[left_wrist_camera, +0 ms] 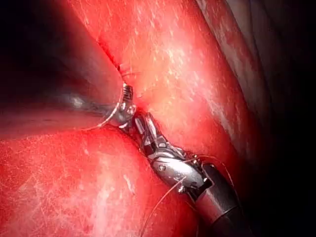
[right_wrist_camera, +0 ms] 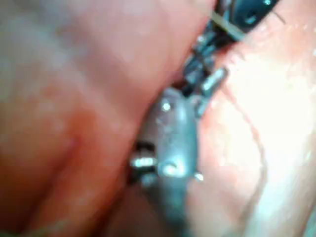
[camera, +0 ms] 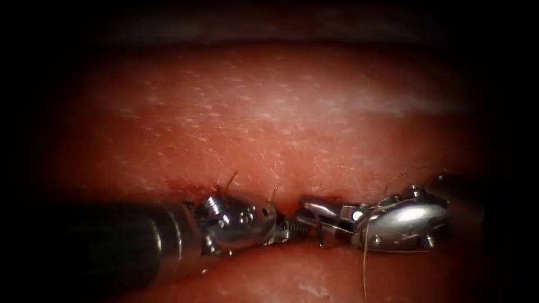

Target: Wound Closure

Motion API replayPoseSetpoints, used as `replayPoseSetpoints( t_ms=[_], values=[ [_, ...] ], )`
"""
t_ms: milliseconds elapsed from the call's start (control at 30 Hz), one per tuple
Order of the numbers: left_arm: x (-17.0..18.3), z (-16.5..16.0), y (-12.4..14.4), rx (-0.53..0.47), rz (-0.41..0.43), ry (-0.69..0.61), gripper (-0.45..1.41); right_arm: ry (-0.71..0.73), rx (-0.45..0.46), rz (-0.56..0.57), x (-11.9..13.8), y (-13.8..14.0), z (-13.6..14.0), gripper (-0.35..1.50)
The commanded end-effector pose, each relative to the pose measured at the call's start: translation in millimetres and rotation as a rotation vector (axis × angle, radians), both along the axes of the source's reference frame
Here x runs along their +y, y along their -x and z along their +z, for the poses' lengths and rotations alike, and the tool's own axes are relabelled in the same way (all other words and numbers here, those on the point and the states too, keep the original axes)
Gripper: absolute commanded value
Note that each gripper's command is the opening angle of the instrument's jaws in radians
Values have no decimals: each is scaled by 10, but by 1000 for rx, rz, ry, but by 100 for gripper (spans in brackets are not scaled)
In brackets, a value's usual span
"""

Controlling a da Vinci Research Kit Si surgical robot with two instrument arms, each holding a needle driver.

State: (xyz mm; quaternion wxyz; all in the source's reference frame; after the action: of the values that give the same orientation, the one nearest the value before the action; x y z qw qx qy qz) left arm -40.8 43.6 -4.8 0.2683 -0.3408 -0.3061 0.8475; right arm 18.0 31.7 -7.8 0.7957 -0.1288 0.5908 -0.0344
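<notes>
The tissue [camera: 292, 123] fills the endoscope view, and its cut [camera: 331, 197] runs across it as a dark groove. Both tools lie low along the cut, tip to tip. The left tool [camera: 287, 229] reaches in from the left, its tip sunk in the groove and partly hidden. The right tool [camera: 311, 215] points left at it, jaws a little apart with nothing clearly between them. Thread [camera: 365, 264] drapes over the right tool's wrist and runs down the tissue. In the left wrist view the right tool [left_wrist_camera: 147, 131] meets the left tool [left_wrist_camera: 127, 102]. The needle is hidden from me.
Two short cut thread ends [camera: 230, 180] [camera: 274, 193] stick up from the tissue just behind the left tool's wrist. A thread loop [camera: 400, 178] curls above the right tool. Red fluid [camera: 193, 185] wets the edge of the cut.
</notes>
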Motion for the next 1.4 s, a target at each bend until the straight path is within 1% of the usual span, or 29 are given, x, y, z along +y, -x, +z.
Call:
replayPoseSetpoints(
  t_ms=[33,67,167,200,233,300,367,400,467,567,600,667,767,800,867,1000,1033,1133,1200,1267,1400],
  values=[
    [0,6,6,-2,1,1,12,8,15,26,13,-6,-8,-35],
    [0,6,6,-2,2,1,12,36,16,45,24,-6,-20,-35],
    [0,6,6,-2,3,0,12,84,30,84,45,-4,-42,-35],
    [0,6,6,-3,4,0,12,102,41,111,56,-4,-54,-35],
    [0,6,6,-2,2,2,12,99,46,120,60,-3,-59,-35],
    [0,6,7,-2,2,2,12,98,47,123,62,-4,-60,-35],
    [0,6,7,-3,3,2,12,100,38,152,71,-4,-61,-35],
    [0,6,7,-3,3,2,12,100,38,152,71,-4,-61,-35],
    [0,6,7,0,6,2,12,100,40,162,79,-4,-59,-35],
    [0,6,7,-1,6,2,11,59,50,174,89,-3,-58,-35],
    [0,6,7,-1,7,2,11,6,71,177,95,-3,-56,-35],
    [-1,6,7,-1,8,2,11,-43,77,173,99,-3,-53,-35],
    [-1,6,8,-2,9,2,11,-295,83,142,109,-6,-46,-35],
    [-1,6,8,-2,9,2,11,-325,84,143,111,-6,-46,-35],
    [-1,6,9,-2,10,2,11,-403,97,131,123,-5,-42,-35],
    [-2,5,10,-3,12,1,11,-455,105,139,131,-5,-40,-35],
    [-2,5,10,-3,13,1,11,-506,113,146,135,-5,-37,-35],
    [-2,5,10,-3,13,1,11,-558,122,146,139,-4,-34,-35],
    [-2,5,10,-2,12,3,11,-577,119,144,144,-4,-33,-35],
    [-2,5,10,-3,12,3,11,-578,116,166,151,-2,-32,-35],
    [-2,5,10,-3,12,3,11,-571,103,194,156,1,-31,-35]
  ],
)
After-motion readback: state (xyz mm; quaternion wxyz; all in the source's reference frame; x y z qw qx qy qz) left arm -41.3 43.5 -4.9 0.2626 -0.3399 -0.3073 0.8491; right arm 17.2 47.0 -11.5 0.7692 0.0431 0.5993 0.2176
